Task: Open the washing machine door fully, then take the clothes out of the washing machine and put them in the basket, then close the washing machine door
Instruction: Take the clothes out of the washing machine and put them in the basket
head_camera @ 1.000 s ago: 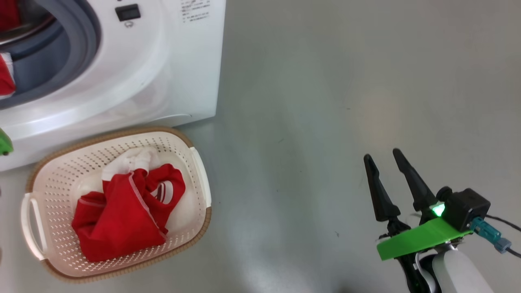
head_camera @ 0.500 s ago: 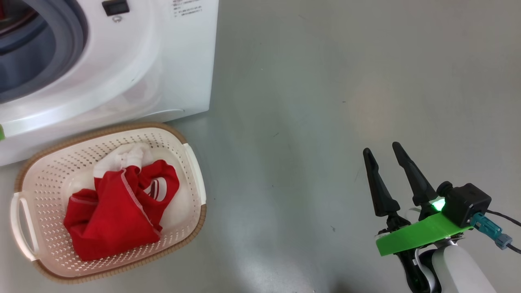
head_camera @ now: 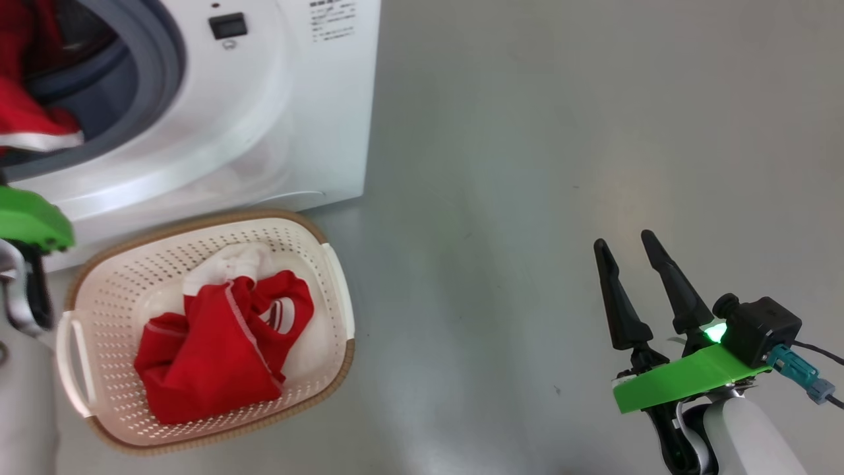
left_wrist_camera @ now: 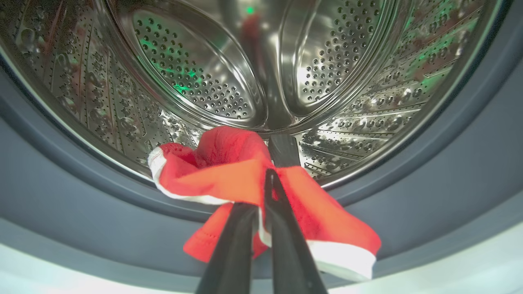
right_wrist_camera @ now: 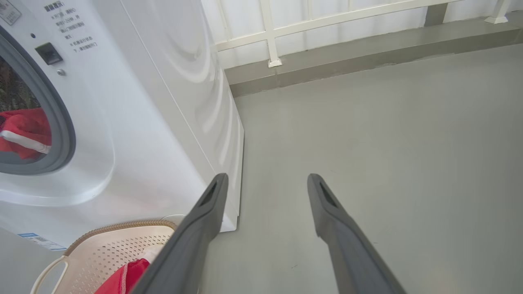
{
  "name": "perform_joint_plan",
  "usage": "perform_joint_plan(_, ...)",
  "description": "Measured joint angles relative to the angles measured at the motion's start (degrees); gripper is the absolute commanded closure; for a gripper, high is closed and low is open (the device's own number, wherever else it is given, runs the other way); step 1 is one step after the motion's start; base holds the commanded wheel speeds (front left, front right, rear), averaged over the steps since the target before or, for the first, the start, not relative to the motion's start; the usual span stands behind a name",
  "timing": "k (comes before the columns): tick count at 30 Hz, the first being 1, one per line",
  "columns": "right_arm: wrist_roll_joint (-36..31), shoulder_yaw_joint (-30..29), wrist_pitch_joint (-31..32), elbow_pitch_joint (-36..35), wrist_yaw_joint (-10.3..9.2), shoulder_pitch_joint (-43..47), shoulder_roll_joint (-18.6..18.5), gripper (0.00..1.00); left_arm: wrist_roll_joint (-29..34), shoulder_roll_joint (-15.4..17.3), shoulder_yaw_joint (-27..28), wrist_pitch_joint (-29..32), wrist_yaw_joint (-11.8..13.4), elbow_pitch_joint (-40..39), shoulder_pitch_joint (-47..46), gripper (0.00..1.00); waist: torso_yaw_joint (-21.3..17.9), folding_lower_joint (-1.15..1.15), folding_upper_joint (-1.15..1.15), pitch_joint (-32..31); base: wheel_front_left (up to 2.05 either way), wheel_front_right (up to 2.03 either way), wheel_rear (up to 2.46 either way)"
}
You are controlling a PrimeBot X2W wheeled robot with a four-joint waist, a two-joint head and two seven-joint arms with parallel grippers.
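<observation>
At the far left of the head view, the left arm's green mount (head_camera: pixel 30 221) sits just in front of the washing machine (head_camera: pixel 264 132). In the left wrist view the left jaws are together, clamped on a red garment (left_wrist_camera: pixel 229 175) with white trim, their dark fingers (left_wrist_camera: pixel 286 245) pinching the cloth at its middle. This garment hangs at the mouth of the steel drum (left_wrist_camera: pixel 196 73), draped down in front of the grey rubber ring (left_wrist_camera: pixel 81 212), with one white-edged corner drooping to the lower right. Just in front of the machine, on the grey floor (head_camera: pixel 527 165), stands the basket (head_camera: pixel 198 221), touching or almost touching the machine's base. Inside it lie more clothes (head_camera: pixel 211 349), a crumpled red heap with white trim and some white fabric at the far end. Well to the right, over bare floor, the right jaws stand apart and hold nothing, their fingers (head_camera: pixel 620 310) pointing up the head view. The right wrist view looks past them to the machine's side and a white railing (right_wrist_camera: pixel 327 20) beyond.
</observation>
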Motion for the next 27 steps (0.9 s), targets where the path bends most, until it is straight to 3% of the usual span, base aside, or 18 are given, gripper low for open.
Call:
perform_joint_plan(15,-0.5,-1.5,0.0,0.2,0.0,1.6,0.0,0.0,4.2,-10.8,1.6,0.0,-4.1,-24.3,18.1,1.0,5.2,0.0,0.0,-3.5,0.0,0.0,0.0)
perform_joint_plan(27,-0.6,-1.6,0.0,0.2,0.0,2.4,-0.2,0.0,4.3,-13.5,2.8,0.0,-4.4,-40.3,26.8,1.0,7.7,0.0,0.0,-4.5,0.0,0.0,0.0)
